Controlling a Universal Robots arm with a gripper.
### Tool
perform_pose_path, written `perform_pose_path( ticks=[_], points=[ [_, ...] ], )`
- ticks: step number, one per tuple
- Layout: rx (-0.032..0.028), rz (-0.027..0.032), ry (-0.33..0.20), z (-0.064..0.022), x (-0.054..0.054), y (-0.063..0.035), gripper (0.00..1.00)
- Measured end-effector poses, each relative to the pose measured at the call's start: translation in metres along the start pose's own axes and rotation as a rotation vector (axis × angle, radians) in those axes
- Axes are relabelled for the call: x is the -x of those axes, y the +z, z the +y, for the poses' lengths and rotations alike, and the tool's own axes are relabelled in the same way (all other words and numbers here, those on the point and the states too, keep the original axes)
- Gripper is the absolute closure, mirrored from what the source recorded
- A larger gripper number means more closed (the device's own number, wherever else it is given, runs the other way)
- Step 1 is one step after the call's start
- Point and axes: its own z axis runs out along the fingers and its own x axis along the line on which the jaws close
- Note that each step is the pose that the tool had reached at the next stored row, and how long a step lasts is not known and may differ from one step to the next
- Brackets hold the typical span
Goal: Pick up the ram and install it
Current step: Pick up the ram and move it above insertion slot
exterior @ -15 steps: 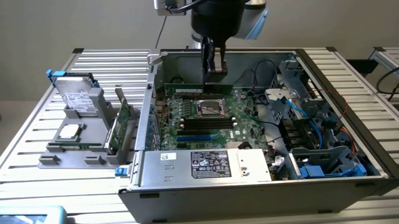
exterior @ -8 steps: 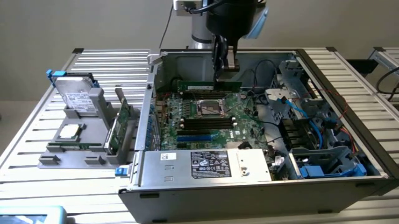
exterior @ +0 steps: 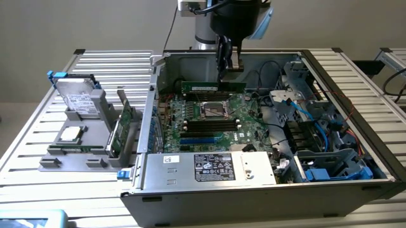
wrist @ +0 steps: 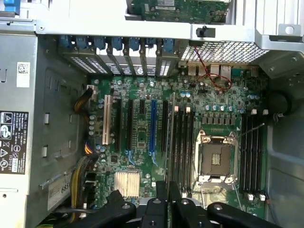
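Note:
My gripper [exterior: 227,76] hangs above the open computer case, shut on the ram [exterior: 212,88]. The ram is a thin green stick with a white label, held level above the motherboard [exterior: 190,114], on the near side of the CPU socket [exterior: 216,109]. In the wrist view the ram [wrist: 169,137] appears edge-on as a thin line running out from between the black fingers [wrist: 154,211]. It lies just beside the nearer bank of long black slots [wrist: 183,142], parallel to them. A second bank of slots [wrist: 251,147] lies past the CPU socket [wrist: 216,159].
A broader green card [exterior: 123,123] stands upright in the grey holder [exterior: 82,152] at the exterior view's left, with a hard drive [exterior: 79,102] and a chip [exterior: 71,134]. The power supply [exterior: 209,166], blue cables [exterior: 298,107] and drive cage [exterior: 336,166] crowd the case.

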Motion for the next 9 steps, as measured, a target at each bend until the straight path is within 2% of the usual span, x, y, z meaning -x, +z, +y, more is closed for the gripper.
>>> perform_pose_path(
  ticks=[4,9],
  points=[
    [-0.0018,0.0021,0.000,-0.0002,0.007,0.0028,0.86],
    [-0.0082,0.0039,0.000,-0.0006,0.016,0.0065,0.86]
  ],
)
